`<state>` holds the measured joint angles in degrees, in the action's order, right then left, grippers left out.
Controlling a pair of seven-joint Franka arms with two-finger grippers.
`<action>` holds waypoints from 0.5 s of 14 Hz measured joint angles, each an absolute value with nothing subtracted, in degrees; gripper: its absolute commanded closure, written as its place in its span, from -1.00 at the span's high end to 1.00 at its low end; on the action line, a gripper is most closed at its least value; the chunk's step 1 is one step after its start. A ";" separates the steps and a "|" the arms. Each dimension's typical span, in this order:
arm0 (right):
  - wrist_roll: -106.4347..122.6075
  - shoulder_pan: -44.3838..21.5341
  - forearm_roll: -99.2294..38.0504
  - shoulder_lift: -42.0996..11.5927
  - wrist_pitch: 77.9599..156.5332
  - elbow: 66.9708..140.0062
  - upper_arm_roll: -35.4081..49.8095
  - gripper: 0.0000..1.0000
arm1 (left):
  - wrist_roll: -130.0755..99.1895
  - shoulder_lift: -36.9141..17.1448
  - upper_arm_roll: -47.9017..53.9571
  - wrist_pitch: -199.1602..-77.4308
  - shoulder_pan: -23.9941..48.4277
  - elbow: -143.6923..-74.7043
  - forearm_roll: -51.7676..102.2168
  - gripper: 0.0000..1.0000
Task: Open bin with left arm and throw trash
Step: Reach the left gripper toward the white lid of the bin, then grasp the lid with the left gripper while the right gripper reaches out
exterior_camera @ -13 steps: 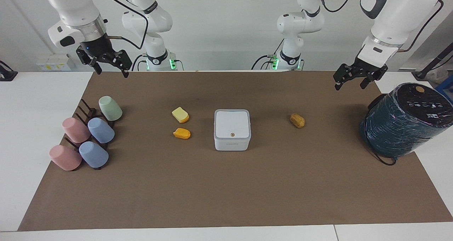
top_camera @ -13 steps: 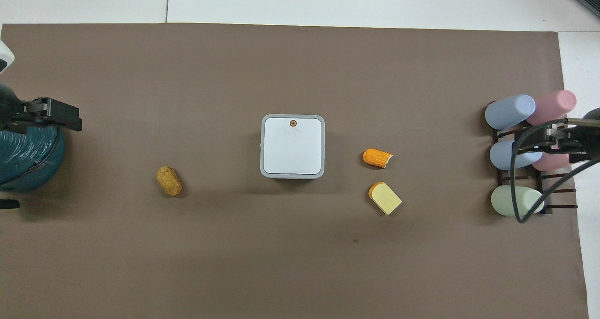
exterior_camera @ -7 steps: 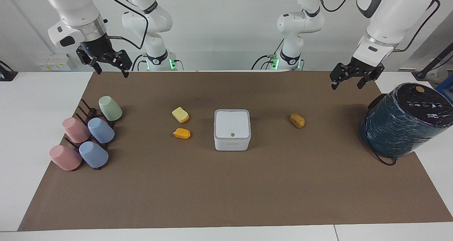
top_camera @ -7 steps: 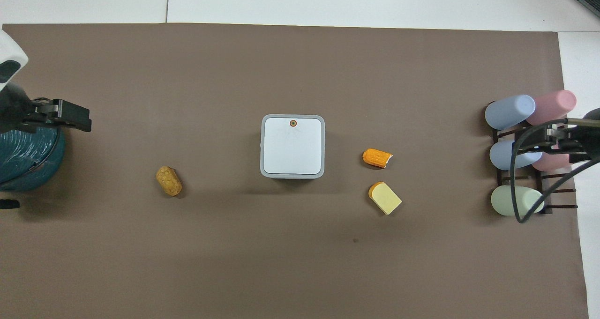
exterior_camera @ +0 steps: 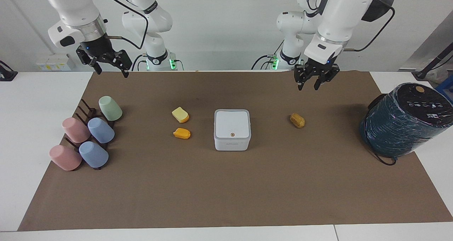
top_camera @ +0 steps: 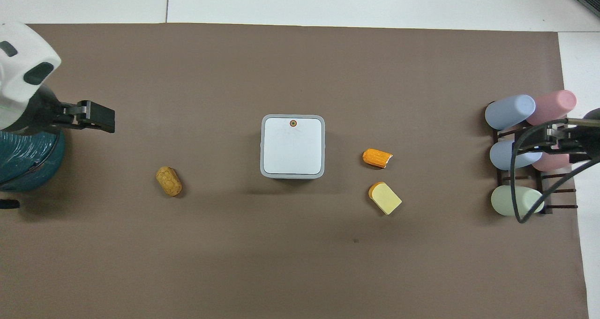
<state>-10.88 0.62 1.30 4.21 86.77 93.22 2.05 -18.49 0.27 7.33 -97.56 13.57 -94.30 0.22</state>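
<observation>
One brown mat covers the white desk before a pale wall; the closed bin sits mid-mat. Both claws hang empty, the left closing, the right released.

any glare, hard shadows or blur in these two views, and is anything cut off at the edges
Facing view: even light, no glare, soft shadows beside the bin and the teal cylinder; everything sharp. Overhead view: also even, only a faint shadow by the bin; the cylinder is cut off at the edge, and a dark cable crosses the cups.
</observation>
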 measured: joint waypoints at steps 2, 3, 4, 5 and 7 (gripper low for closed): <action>-10.88 0.62 1.30 4.21 86.77 93.22 2.05 1.00 | -23.44 0.74 7.47 -103.09 17.02 -98.03 0.65 -0.87; -10.88 0.62 1.30 4.21 86.77 93.22 2.05 1.00 | -25.85 0.73 7.50 -106.19 18.66 -99.98 0.76 -0.90; -10.88 0.62 1.30 4.21 86.77 93.22 2.05 1.00 | -28.01 0.66 7.52 -109.14 20.05 -101.83 0.78 -0.91; -10.88 0.62 1.30 4.21 86.72 93.23 2.05 1.00 | -30.05 0.37 7.52 -112.27 21.39 -103.63 0.82 -0.91; -10.88 0.55 1.30 4.31 84.04 93.25 2.08 1.00 | -34.96 -1.34 7.51 -118.07 23.69 -105.60 0.93 -0.91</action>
